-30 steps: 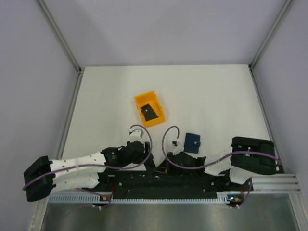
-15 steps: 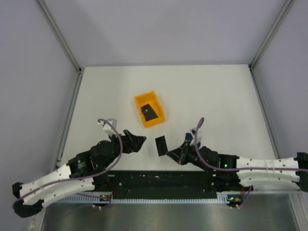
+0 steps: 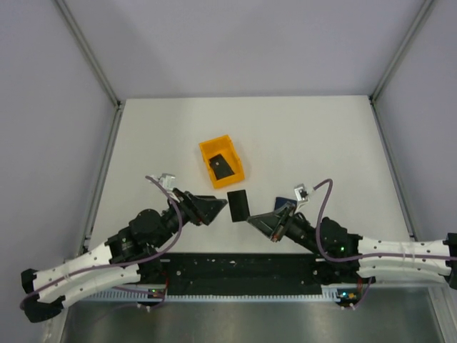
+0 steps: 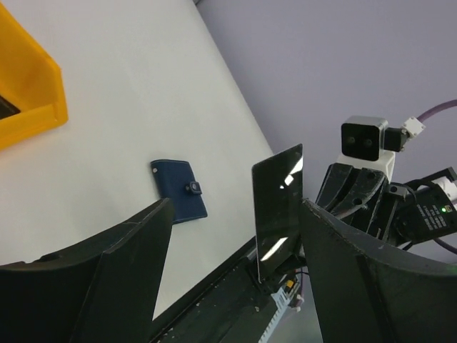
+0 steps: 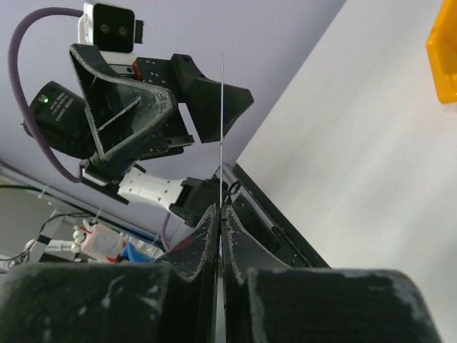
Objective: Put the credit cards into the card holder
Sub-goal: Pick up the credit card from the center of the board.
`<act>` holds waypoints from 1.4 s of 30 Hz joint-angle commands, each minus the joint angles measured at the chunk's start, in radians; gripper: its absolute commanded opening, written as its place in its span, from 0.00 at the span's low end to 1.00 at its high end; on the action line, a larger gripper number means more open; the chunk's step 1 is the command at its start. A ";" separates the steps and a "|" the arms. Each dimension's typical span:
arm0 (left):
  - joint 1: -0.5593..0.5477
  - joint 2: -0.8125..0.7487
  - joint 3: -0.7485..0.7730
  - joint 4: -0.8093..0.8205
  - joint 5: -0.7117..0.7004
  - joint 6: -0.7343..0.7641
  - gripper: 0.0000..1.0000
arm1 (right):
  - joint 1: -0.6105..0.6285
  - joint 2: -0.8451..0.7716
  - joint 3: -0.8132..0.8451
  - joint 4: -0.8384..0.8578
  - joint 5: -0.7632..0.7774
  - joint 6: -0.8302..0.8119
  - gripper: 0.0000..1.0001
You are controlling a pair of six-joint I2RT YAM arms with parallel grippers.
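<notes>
My right gripper [image 3: 255, 219] is shut on the lower edge of one black credit card [image 3: 238, 205] and holds it upright above the table. In the right wrist view this card [image 5: 221, 121] shows edge-on, rising from the pinched fingertips [image 5: 212, 214]. My left gripper [image 3: 216, 207] faces it with jaws wide open and nothing between them; in its wrist view the card [image 4: 278, 207] stands just ahead of them. A second card [image 3: 223, 168] lies in the orange bin. The card holder [image 4: 178, 189], a shut navy wallet, lies flat on the table, mostly hidden under my right arm from above [image 3: 283, 201].
The orange bin [image 3: 221, 161] stands on the white table just beyond the two grippers, and its corner shows in the left wrist view [image 4: 32, 93]. The black base rail [image 3: 243, 268] runs along the near edge. Grey walls enclose the table.
Both arms have lifted their grippers from low over the table's near edge and turned them to point level. The right gripper has raised the card, and the open left gripper has closed in on it from the left.
</notes>
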 commanded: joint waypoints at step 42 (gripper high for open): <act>-0.003 0.167 -0.028 0.366 0.440 0.009 0.00 | -0.037 -0.001 0.229 -0.263 -0.082 -0.182 0.38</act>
